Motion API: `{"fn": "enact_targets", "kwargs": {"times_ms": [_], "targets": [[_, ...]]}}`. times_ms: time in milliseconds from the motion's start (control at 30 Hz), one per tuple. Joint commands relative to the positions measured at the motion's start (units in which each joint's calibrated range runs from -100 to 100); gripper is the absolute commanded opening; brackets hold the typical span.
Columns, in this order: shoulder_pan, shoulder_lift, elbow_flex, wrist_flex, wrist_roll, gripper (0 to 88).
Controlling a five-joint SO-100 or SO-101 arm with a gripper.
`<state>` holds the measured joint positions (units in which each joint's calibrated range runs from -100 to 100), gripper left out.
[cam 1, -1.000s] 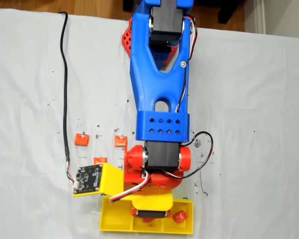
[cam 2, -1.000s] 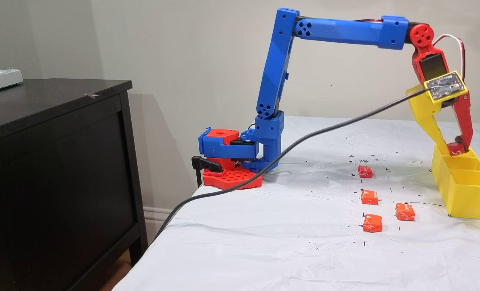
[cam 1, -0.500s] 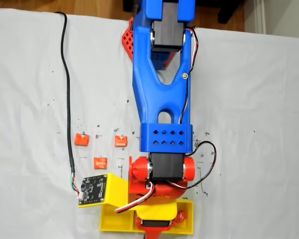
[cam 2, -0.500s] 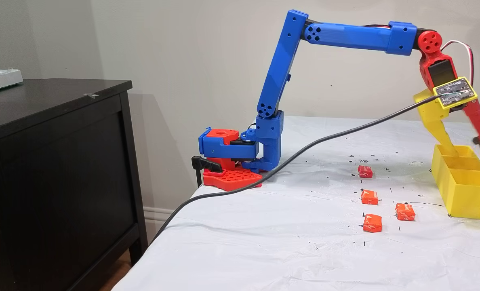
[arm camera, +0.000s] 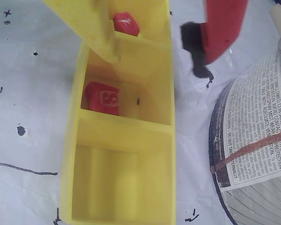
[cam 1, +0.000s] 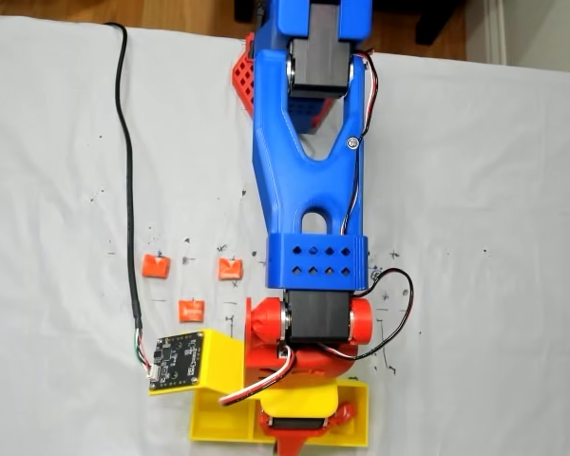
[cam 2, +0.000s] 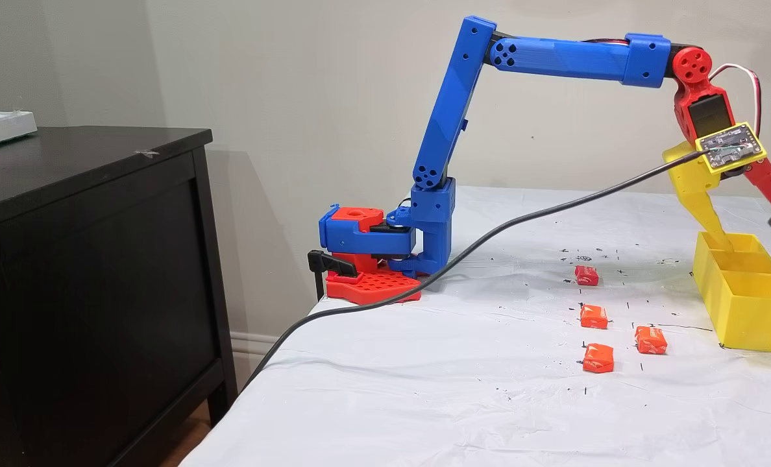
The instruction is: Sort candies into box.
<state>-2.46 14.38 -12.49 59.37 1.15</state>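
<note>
The fingers [arm camera: 154,56] stand wide apart over the far end of the box [arm camera: 166,93], holding nothing. Two red candies [arm camera: 102,97] lie in its compartments. Beside the box, on the surface [cam 2: 424,363], lie three orange candies [cam 2: 598,357] and one red [cam 2: 586,275].

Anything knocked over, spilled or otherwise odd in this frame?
Nothing stands out. Two red candies sit in separate compartments of the box, which lies flat; four more rest on the cloth.
</note>
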Motion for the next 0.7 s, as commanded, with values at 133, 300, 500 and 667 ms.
{"fn": "enact_targets", "kwargs": {"times_ms": [133, 300, 500, 667], "targets": [[-0.9, -17.5, 7.5, 0.5, 0.3, 0.2], [-1.7, -25.8, 15.9, 2.5, 0.8, 0.2], [-3.3, -33.0, 26.7, 5.4, 2.8, 0.6], [-4.6, -34.6, 33.9, 7.6, 4.6, 15.6]]}}
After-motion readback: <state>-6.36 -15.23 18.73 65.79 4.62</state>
